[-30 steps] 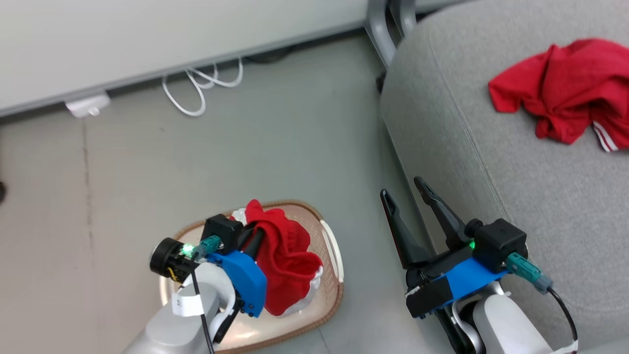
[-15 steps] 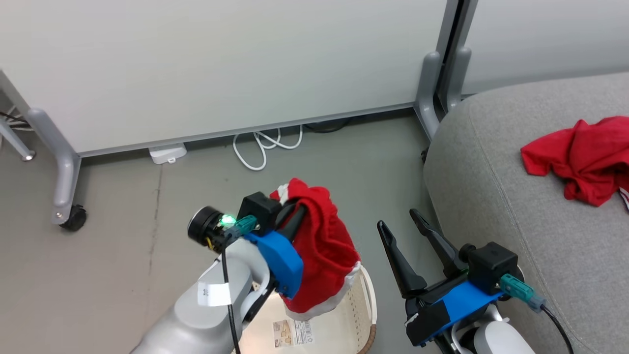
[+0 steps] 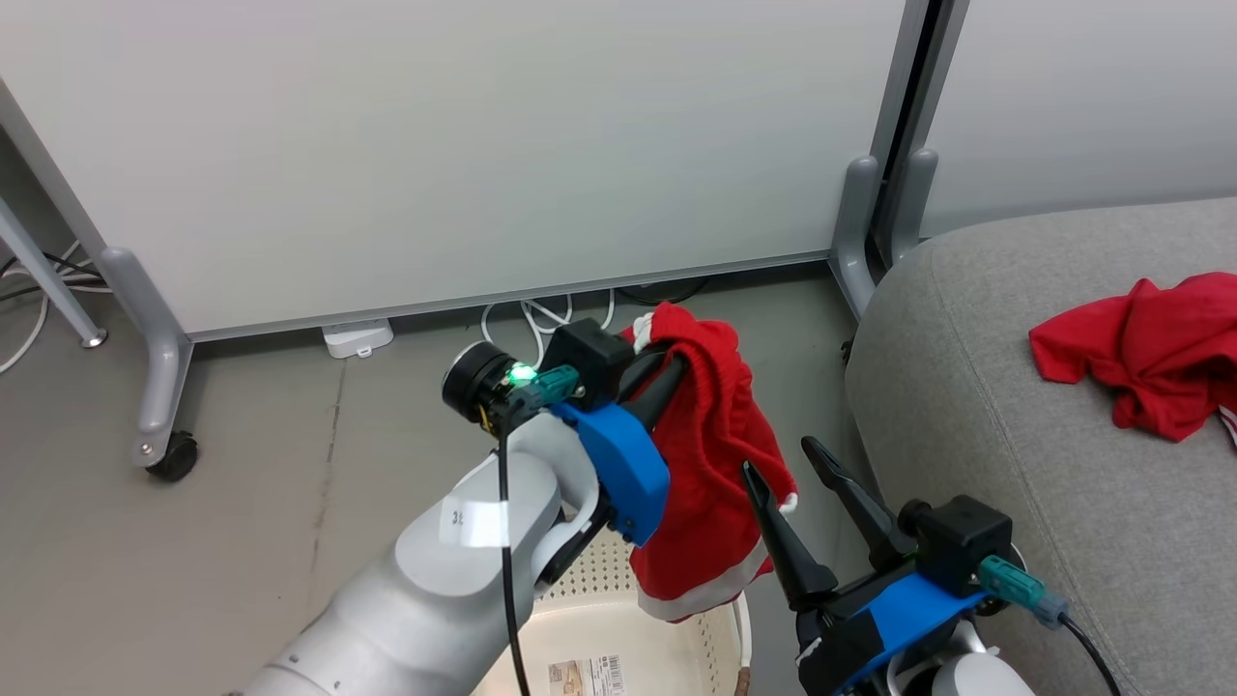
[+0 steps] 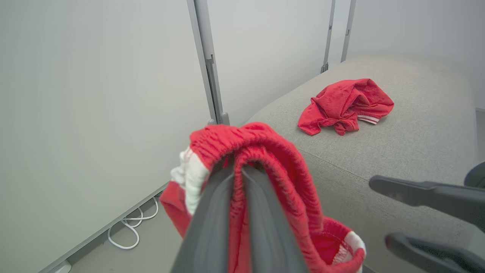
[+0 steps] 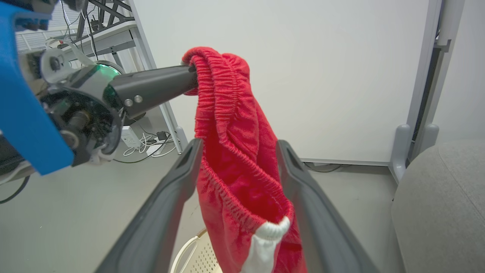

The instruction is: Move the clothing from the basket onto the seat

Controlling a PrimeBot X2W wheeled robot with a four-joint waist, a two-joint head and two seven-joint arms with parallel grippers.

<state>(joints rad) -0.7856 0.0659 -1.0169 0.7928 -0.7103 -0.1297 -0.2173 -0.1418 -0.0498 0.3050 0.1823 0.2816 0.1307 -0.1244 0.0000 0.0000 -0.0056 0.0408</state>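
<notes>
My left gripper (image 3: 667, 372) clamps the red garment (image 3: 710, 483), hanging above the basket (image 3: 589, 628); right gripper (image 3: 780, 456) gapes empty. I should swing it high over the seat (image 3: 966, 435) edge, drop beside the other garment (image 3: 1150, 353).

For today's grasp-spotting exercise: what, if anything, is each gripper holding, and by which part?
The left gripper pinches the red garment by its gathered elastic edge, the rest hanging free. The right gripper is open and holds nothing.
</notes>
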